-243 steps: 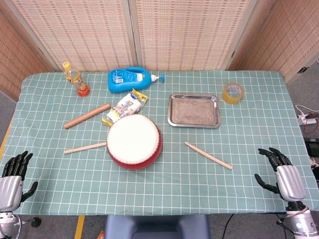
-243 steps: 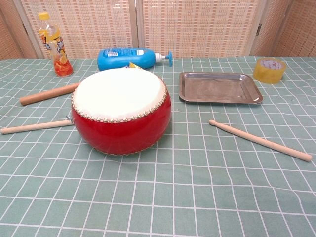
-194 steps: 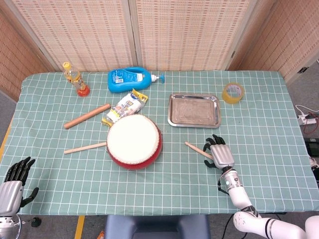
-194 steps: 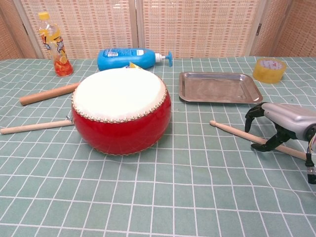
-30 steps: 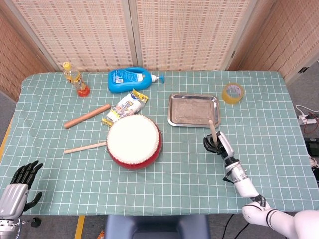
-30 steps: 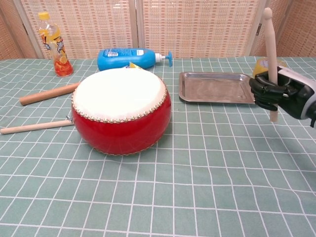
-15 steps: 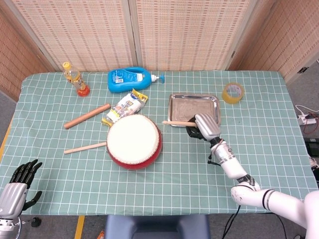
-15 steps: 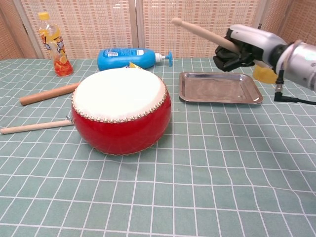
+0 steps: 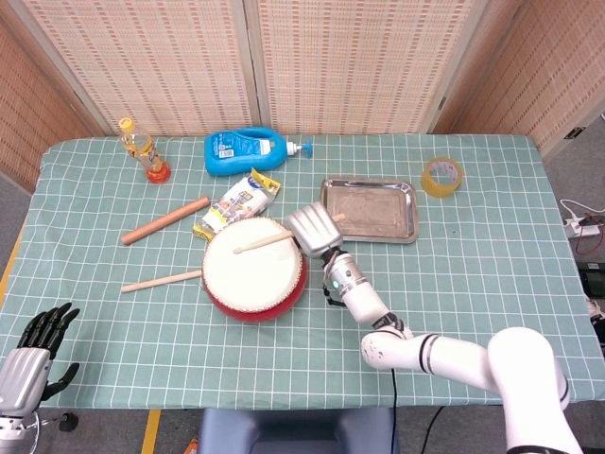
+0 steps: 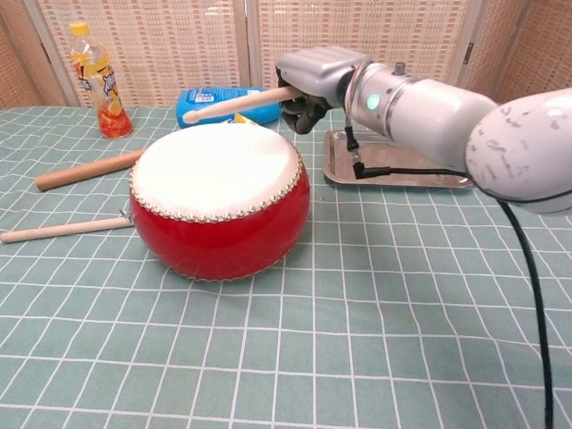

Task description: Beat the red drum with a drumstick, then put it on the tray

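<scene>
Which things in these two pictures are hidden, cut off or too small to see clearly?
- Snack packet: chest view, almost wholly behind the red drum.
- Left robot hand: head view, its wrist is cut by the bottom edge; absent from chest view.
- Tape roll: chest view, hidden behind the right arm.
- Blue bottle label: head view, too small to read.

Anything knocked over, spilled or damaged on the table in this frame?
Only the blue bottle lies on its side at the back; no spill shows. The snack packet sits beside the red drum, nothing damaged.
</scene>
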